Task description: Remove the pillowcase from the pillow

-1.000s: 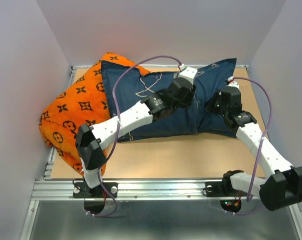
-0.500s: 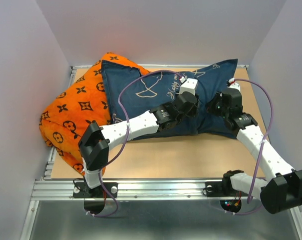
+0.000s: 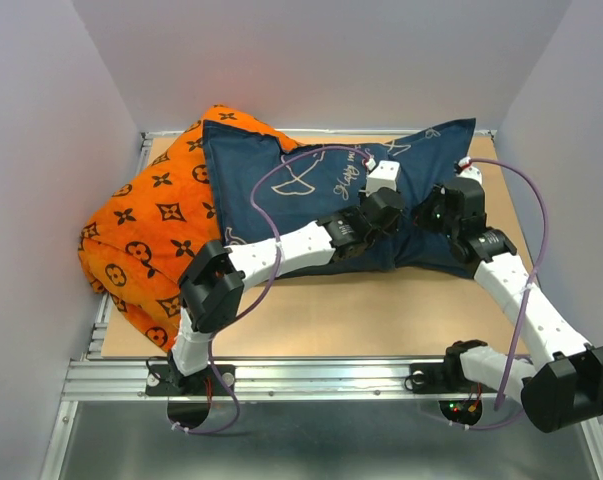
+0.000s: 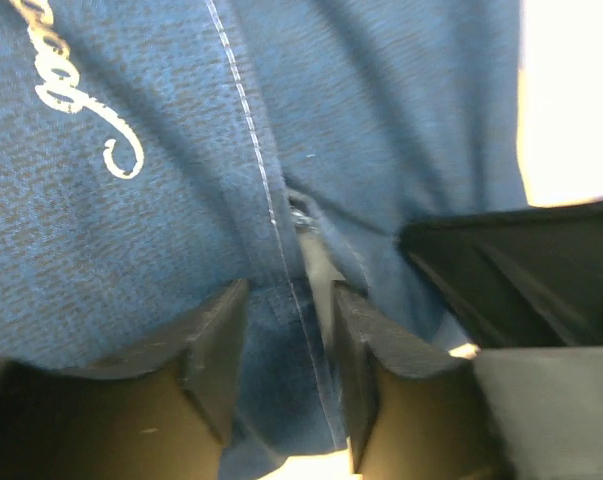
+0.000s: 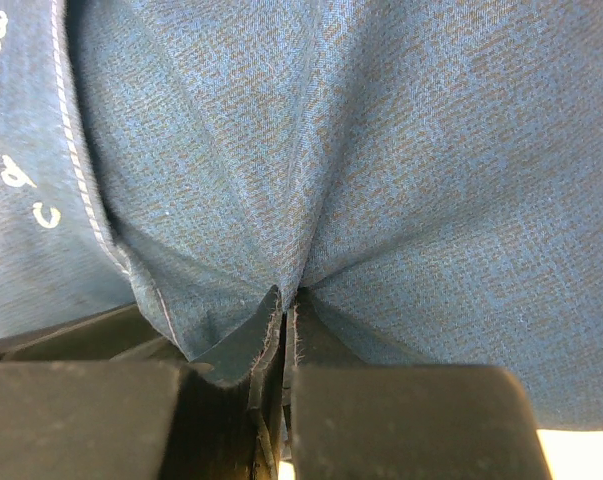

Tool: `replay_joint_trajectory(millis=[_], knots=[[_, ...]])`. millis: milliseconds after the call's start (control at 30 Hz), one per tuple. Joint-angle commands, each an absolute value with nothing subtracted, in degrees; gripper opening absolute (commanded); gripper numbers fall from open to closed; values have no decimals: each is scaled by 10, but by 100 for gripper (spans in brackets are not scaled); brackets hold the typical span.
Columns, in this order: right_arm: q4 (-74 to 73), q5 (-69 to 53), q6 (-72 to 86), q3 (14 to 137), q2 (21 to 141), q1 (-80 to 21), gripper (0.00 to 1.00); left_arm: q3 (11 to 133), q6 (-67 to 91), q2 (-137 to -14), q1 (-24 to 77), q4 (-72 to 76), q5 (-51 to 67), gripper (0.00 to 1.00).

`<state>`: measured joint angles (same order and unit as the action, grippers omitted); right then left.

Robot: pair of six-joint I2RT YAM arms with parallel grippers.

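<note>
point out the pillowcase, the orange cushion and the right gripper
pillowcase (image 3: 301, 205): top external view, on its middle panel below the white drawing
orange cushion (image 3: 151, 225): top external view, on its patterned top face
right gripper (image 5: 286, 345): right wrist view, between fingertips pinching a fabric fold

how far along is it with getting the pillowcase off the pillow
Early. Done: the right gripper is shut on a pinch of the pillowcase. In hand: the left gripper straddles a seam fold, slightly open. Left: the whole removal; no white pillow shows yet.

White-walled lab enclosure (image 3: 321, 60), aluminium-framed
</note>
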<state>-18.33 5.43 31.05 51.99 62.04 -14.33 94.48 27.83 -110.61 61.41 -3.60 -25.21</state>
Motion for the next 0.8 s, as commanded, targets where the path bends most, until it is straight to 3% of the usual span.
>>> replay_joint_trajectory(millis=[0,133,233,533,633,767], knots=[[-178,47,307,522,599,-156,0,963,298,-1107,613,-59,-286,38],[-184,70,299,524,611,-156,1,945,310,-1084,613,-70,-299,12],[-185,99,297,522,622,-156,1,917,312,-1058,613,-77,-317,0],[-190,133,284,546,665,-107,3,755,345,-929,588,-84,-335,0],[-191,91,273,557,674,-108,13,722,346,-918,569,-52,-301,0],[-196,42,272,562,656,-123,38,740,339,-956,569,-39,-277,0]])
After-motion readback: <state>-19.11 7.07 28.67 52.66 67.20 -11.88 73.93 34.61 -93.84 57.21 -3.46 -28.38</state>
